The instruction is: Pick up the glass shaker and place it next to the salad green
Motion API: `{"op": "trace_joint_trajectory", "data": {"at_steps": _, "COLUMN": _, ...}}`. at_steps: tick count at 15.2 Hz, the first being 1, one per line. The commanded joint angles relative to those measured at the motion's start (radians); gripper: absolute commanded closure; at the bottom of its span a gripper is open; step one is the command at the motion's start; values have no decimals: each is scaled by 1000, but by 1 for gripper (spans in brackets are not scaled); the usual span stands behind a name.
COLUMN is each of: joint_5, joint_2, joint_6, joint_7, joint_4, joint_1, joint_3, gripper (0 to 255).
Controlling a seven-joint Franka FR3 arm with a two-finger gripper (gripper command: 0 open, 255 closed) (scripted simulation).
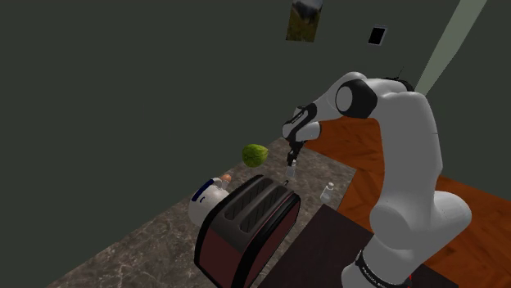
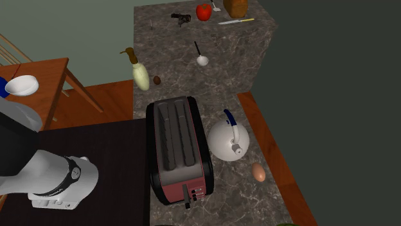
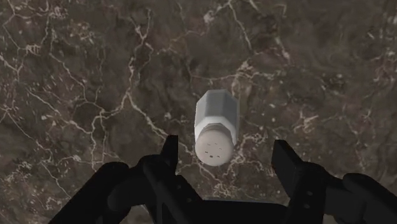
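Note:
A small pale shaker (image 3: 215, 127) with a holed cap stands upright on the dark marbled counter (image 3: 95, 83). My gripper (image 3: 226, 153) hangs right above it, open, one black finger on each side and neither touching it. From the shoulder view, the gripper (image 1: 292, 160) is just over the shaker (image 1: 291, 172). The round salad green (image 1: 255, 153) lies on the counter a short way to that view's left of the shaker. A second small shaker (image 1: 329, 190) stands to the right, closer to my stand.
A dark red toaster (image 1: 246, 229) and a white kettle (image 1: 205, 200) stand in front of the salad green, with an egg (image 1: 227, 177) beside the kettle. Farther along the counter lie a spoon (image 2: 200, 56), a knife (image 2: 234, 21) and a red pepper (image 2: 204, 11).

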Motion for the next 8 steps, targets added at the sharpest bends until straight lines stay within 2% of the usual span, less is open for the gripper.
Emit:
{"op": "trace_joint_trajectory", "data": {"at_steps": 1, "joint_5": 0, "joint_2": 0, "joint_6": 0, "joint_7": 0, "joint_4": 0, "joint_1": 0, "joint_3": 0, "gripper": 0}}
{"op": "trace_joint_trajectory", "data": {"at_steps": 4, "joint_5": 0, "joint_2": 0, "joint_6": 0, "joint_7": 0, "joint_4": 0, "joint_1": 0, "joint_3": 0, "gripper": 0}}
{"op": "trace_joint_trajectory", "data": {"at_steps": 8, "joint_5": -8, "joint_2": -102, "joint_6": -81, "joint_7": 5, "joint_4": -22, "joint_1": 12, "joint_3": -7, "gripper": 0}}
